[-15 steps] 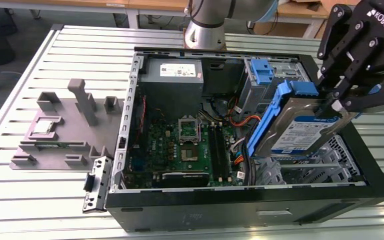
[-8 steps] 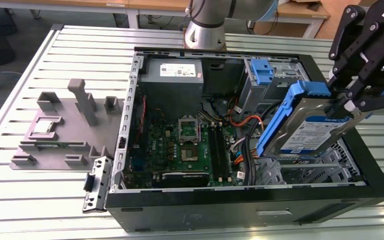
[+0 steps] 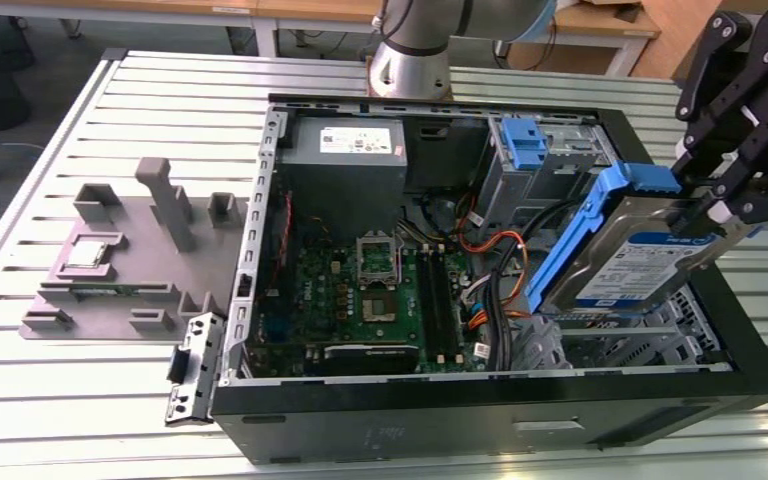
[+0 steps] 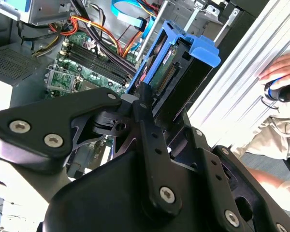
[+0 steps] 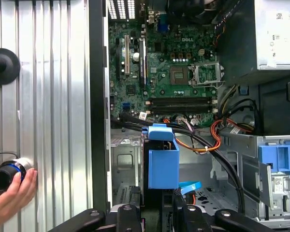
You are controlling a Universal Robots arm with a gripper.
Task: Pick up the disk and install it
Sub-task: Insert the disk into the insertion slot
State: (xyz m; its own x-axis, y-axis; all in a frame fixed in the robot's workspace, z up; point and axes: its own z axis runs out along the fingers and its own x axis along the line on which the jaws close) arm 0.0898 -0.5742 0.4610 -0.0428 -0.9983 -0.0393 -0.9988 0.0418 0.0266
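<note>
The disk (image 3: 638,250) is a silver hard drive with a white-and-blue label in a blue plastic carrier. It hangs tilted over the open computer case (image 3: 491,395), on the exterior view's right, just above the metal drive bay (image 3: 604,340). My black gripper (image 3: 724,195) is shut on the disk's upper end. In the first wrist view the disk (image 5: 163,162) shows end-on between the gripper (image 5: 157,217) and the bay (image 5: 128,159). The second wrist view has the disk (image 4: 176,72) beyond the gripper (image 4: 145,96), to the right of the motherboard (image 4: 82,67).
Inside the case lie the motherboard (image 3: 371,280), a power supply (image 3: 344,150), cables (image 3: 491,245) and an upright blue latch (image 3: 524,140). A grey fixture (image 3: 117,260) with a small chip (image 3: 87,252) stands on the slatted table. A person's hand (image 5: 12,188) holds a black object nearby.
</note>
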